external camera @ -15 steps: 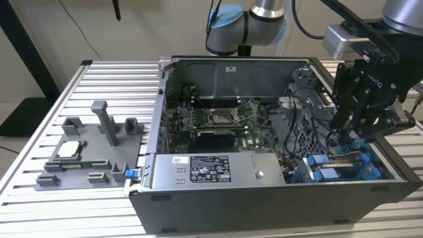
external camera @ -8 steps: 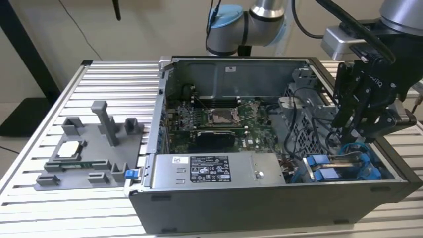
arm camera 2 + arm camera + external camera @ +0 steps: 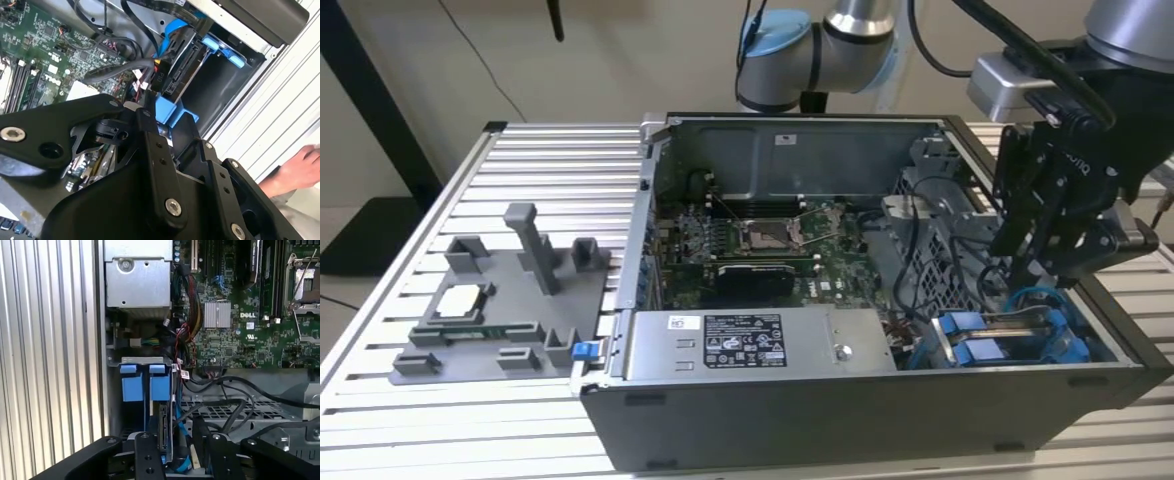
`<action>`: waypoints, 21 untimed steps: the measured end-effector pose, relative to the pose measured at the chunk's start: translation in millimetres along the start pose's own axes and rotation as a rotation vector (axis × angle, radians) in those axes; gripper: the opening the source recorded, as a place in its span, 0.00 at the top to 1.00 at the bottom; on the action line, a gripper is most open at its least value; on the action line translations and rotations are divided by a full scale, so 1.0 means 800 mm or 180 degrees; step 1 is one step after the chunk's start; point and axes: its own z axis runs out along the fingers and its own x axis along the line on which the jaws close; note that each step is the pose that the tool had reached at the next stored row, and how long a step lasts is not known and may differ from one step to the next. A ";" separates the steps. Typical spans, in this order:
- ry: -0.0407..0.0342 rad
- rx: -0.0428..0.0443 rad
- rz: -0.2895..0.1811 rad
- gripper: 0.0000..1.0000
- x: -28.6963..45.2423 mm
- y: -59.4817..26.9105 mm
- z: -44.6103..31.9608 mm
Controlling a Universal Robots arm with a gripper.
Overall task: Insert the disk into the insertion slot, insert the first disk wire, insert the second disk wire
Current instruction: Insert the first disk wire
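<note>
Desk [image 3: 547, 160]: slatted metal top, carrying all below. Grey fixture [image 3: 507, 310]: at the exterior view's left, well apart from the pincer [image 3: 1041, 270], untouched. Computer case [image 3: 854, 410]: open-sided, laid flat; motherboard [image 3: 834, 235] mid-case, away from the pincer; power supply box [image 3: 747, 345] nearer, clear of it. Insertion slot [image 3: 1014, 332]: in the drive cage [image 3: 941, 250] at the case's corner, blue tabs [image 3: 132, 385] at the mouth, directly below the pincer. Disk [image 3: 164, 427]: standing on edge in the cage, right under the pincer, connector edge turned toward it; judged seated, not confirmed. Black wire [image 3: 159, 80]: plug resting at the disk's connector edge, just ahead of the pincer; fully home or not, impossible to tell. Blue wire [image 3: 172, 30]: looping in beside the black one. Pincer: black, hanging low inside the cage corner; released. Handling, disk: judged dense, rigid, shock-shy, bare metal faces slippery; best held across the plastic-clad flanks, never by the connector edge. Handling, wires: judged limp, springy cords with small stiff plugs; best held by the plug body, not the cord. Person's hand [image 3: 300, 167]: outside the case wall, over the desk, apart from the pincer.
</note>
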 end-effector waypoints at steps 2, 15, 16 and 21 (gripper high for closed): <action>-0.0008 0.0001 -0.0007 0.00 -0.0011 -0.001 0.0001; -0.0011 0.0005 -0.0041 0.00 -0.0056 -0.011 -0.0012; -0.0011 0.0008 -0.0046 0.00 -0.0059 -0.012 0.0003; -0.0043 0.0026 -0.0156 0.00 -0.0059 -0.012 0.0024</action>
